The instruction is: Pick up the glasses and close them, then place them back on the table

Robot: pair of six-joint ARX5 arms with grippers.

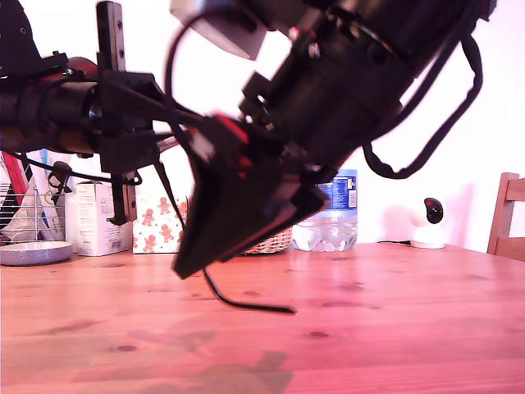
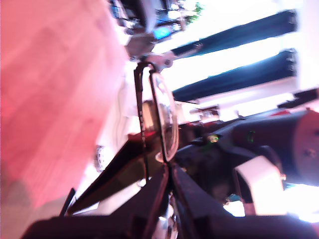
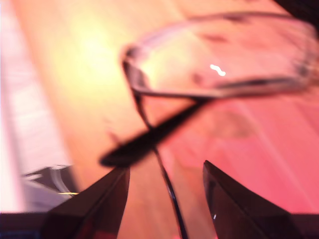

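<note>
The table (image 1: pixel 394 320) fills the lower half of the exterior view, red-brown with dark knots. My second arm (image 1: pixel 369 74) comes down from that view's upper right, big and blurred, and hides much of what stands behind it. My first arm (image 1: pixel 74 115) reaches in level from that view's left.

A wooden chair (image 1: pixel 509 213) shows at the exterior view's right edge. At its left edge stands a wire rack (image 1: pixel 25 213) with a grey plate (image 1: pixel 33 253) at its foot. Beside the rack is a white box (image 1: pixel 98 217); its print is too small to read. Next to it stands a packet (image 1: pixel 156 222) printed with gingerbread men. A clear bottle (image 1: pixel 332 217) has a blue label, its writing unreadable. A wicker basket (image 1: pixel 275 240) is mostly hidden behind my second gripper (image 1: pixel 238 217), so I cannot see what is in it. A small white device (image 1: pixel 428 226) with a black top sits near the chair.

My first gripper (image 2: pixel 168 179) is clamped on the glasses (image 2: pixel 164 114) at the frame, holding them off the table near the middle of the exterior view. One temple hangs low, curving down close to the wood. My second gripper's fingers (image 3: pixel 99 199) stand apart, with a thin temple running between them.
</note>
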